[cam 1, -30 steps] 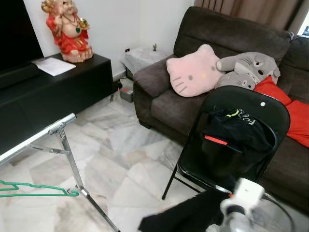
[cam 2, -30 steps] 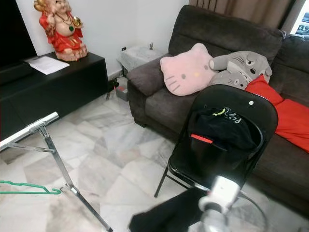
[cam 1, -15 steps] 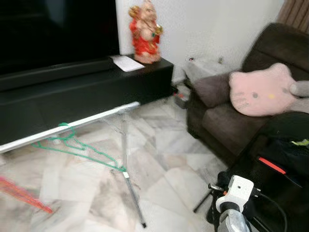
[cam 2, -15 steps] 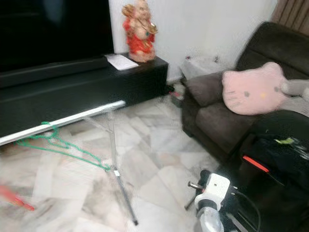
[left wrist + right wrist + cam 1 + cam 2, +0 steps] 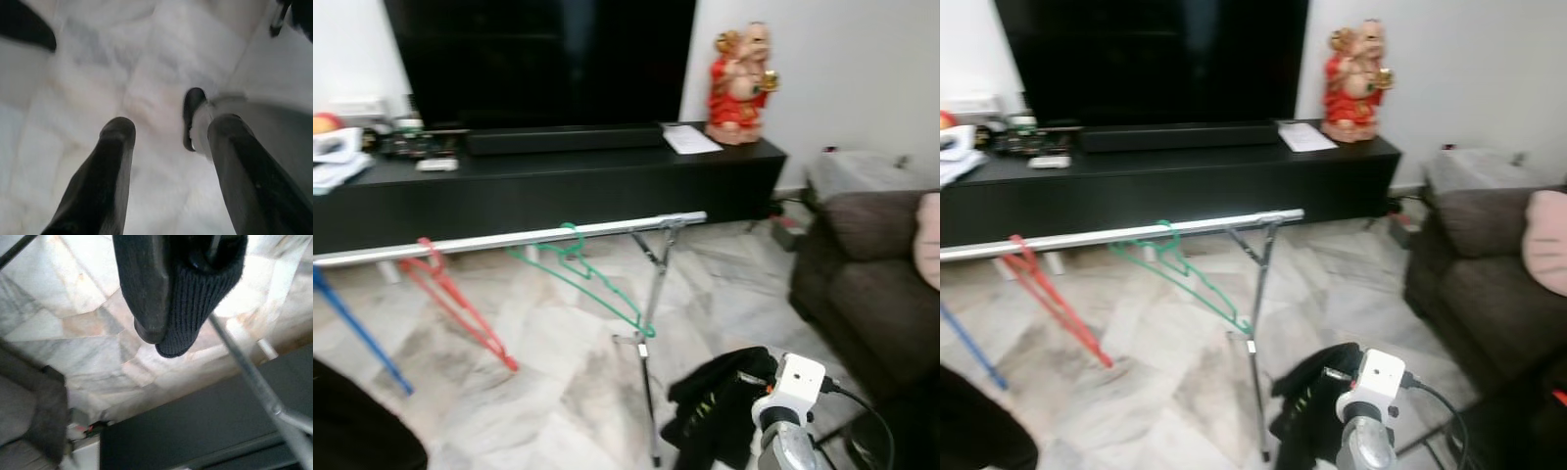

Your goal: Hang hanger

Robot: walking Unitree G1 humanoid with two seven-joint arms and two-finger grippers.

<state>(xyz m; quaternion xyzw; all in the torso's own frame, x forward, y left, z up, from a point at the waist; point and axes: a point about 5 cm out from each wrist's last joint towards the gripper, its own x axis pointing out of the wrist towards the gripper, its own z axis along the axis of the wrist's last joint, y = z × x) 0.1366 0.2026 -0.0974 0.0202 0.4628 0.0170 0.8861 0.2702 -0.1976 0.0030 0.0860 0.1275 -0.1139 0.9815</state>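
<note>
A silver rack rail (image 5: 529, 236) runs across the room in front of the TV console. Three hangers are on it: a green hanger (image 5: 587, 276), a red hanger (image 5: 450, 304) and a blue hanger (image 5: 357, 328). My right arm (image 5: 790, 392) is low at the right, with a black garment (image 5: 720, 401) bunched in front of it, near the rack's leg (image 5: 651, 323). In the right wrist view my right gripper (image 5: 168, 308) is shut on the garment's knit collar (image 5: 195, 298), with the rack's silver leg (image 5: 249, 377) beyond. My left gripper (image 5: 171, 129) is open over marble floor.
A black TV console (image 5: 558, 186) with a red statue (image 5: 739, 73) stands behind the rack. A brown sofa (image 5: 871, 284) is at the right, with a small covered table (image 5: 862, 171) beside it. A dark shape (image 5: 352, 431) sits at the lower left on the marble floor.
The camera has swung left: the black chair and the cushions have mostly left the picture, and the rack, its hangers and the TV have come in. The black garment stays at my right arm.
</note>
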